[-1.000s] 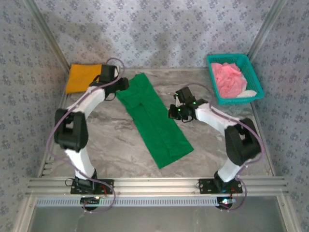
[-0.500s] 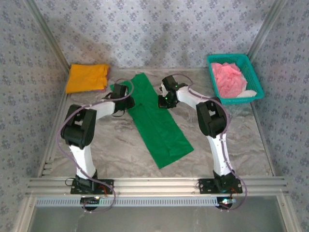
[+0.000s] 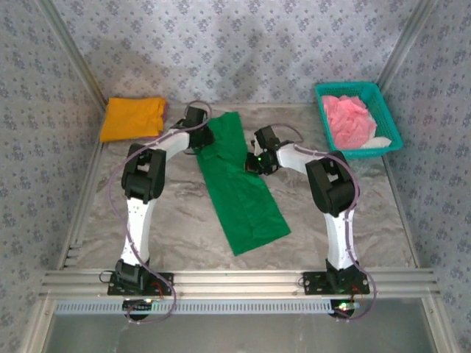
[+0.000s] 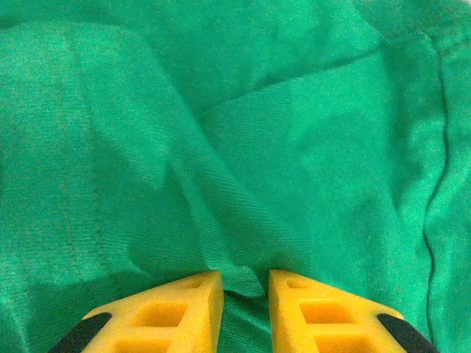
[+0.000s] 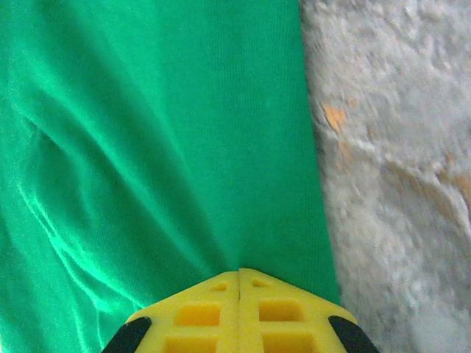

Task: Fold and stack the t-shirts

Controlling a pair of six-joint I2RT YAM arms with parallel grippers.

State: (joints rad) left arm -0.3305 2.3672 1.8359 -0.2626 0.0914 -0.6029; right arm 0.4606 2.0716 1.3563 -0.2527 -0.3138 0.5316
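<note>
Both grippers pinch the far end of the green t-shirt on the grey marbled table.

The table (image 3: 176, 220) carries the green t-shirt (image 3: 239, 191), folded into a long strip that runs diagonally from the far middle toward the near right. An orange-yellow t-shirt (image 3: 132, 118) lies folded flat at the far left corner. The teal mesh basket (image 3: 364, 152) sits at the far right with the pink t-shirt (image 3: 347, 121) bunched inside. The left gripper (image 4: 245, 283) is at the strip's far left edge, its yellow fingers narrowly apart with a raised fold of green cloth caught between them. The right gripper (image 5: 238, 273) is at the strip's right edge, fingers pressed together on the cloth, creases running to the tips.
</note>
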